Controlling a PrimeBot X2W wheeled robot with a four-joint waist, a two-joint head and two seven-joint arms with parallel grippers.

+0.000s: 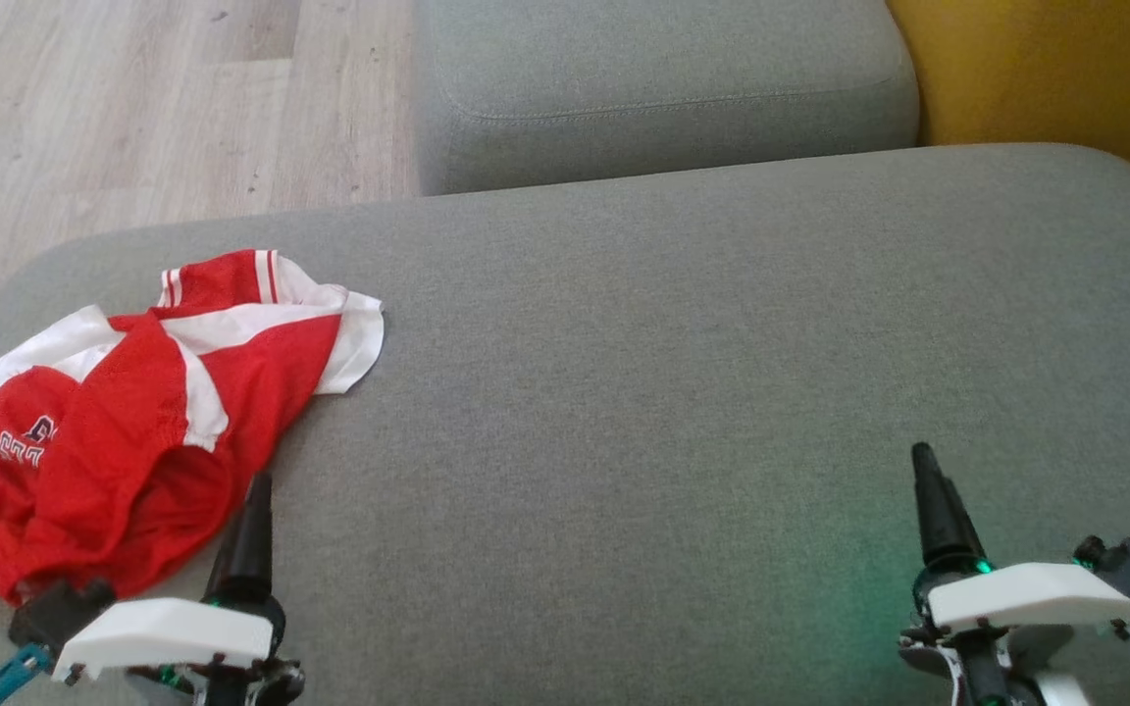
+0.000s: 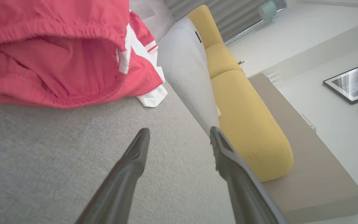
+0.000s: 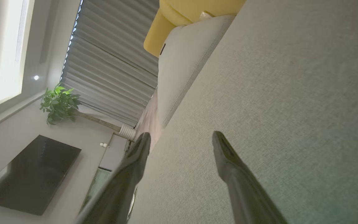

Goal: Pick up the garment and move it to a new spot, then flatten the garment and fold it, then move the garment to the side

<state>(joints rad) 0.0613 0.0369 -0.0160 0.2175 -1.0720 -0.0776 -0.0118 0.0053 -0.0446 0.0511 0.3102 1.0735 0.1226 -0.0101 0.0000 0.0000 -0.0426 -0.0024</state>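
I see the red-and-white garment crumpled at the near left of the grey cushion. Its lettering is folded over and unreadable, and its left edge is cut off by the frame. My left gripper hovers just beside its near hem, fingers apart and holding nothing. My right gripper, well apart at the near right, is spread too.

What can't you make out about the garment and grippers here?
- Lettering on the garment: head view, folded into creases, too small to read.
- Rest of the garment: left wrist view, cut off by top and left edges.
- Bases of the left gripper and right gripper: head view, cut off by bottom edge.
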